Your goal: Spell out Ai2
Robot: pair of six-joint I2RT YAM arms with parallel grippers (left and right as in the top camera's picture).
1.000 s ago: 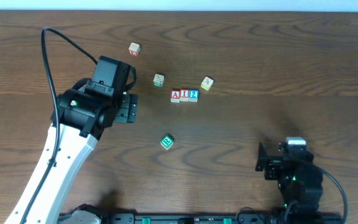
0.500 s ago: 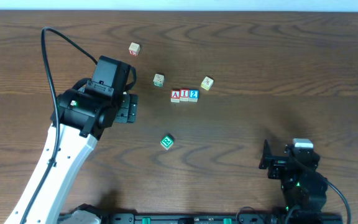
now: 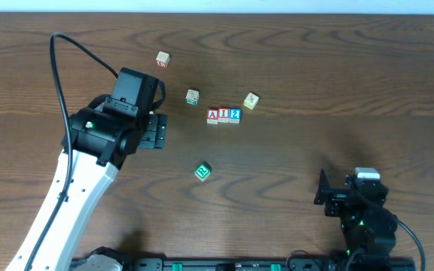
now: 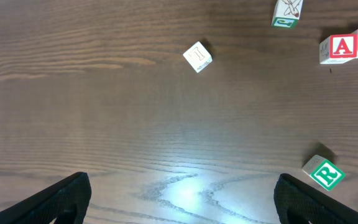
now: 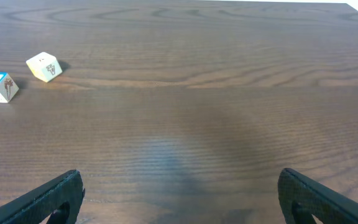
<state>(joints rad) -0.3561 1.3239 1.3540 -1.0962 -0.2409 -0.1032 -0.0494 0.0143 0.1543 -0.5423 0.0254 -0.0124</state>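
Spelling row: the A block [image 3: 212, 115], I block [image 3: 224, 115] and 2 block [image 3: 234, 114] sat touching in one line on the table [image 3: 353, 75]. In the overhead view they read A-I-2 from 9 o'clock toward 3 o'clock.
Left gripper [image 3: 157, 129]: the fingers were spread wide with nothing between them. It hung over a white block at 9 o'clock of the row, well above it.
Right gripper [image 3: 322, 192]: the fingers were likewise spread and held nothing. It was at 4 o'clock of the row, well apart from it.
Green R block [image 3: 203, 172]: it lay alone at 7 o'clock of the row, turned askew to it.
Pale block [image 3: 251, 101]: it was near the 2 block at 2 o'clock, turned askew.
Picture block [image 3: 192, 96]: it was near the A block at 10 o'clock, apart from it.
Far block [image 3: 163, 59]: it lay farther out toward 10 o'clock, well apart from the row. Its top marking was too small to read with certainty.
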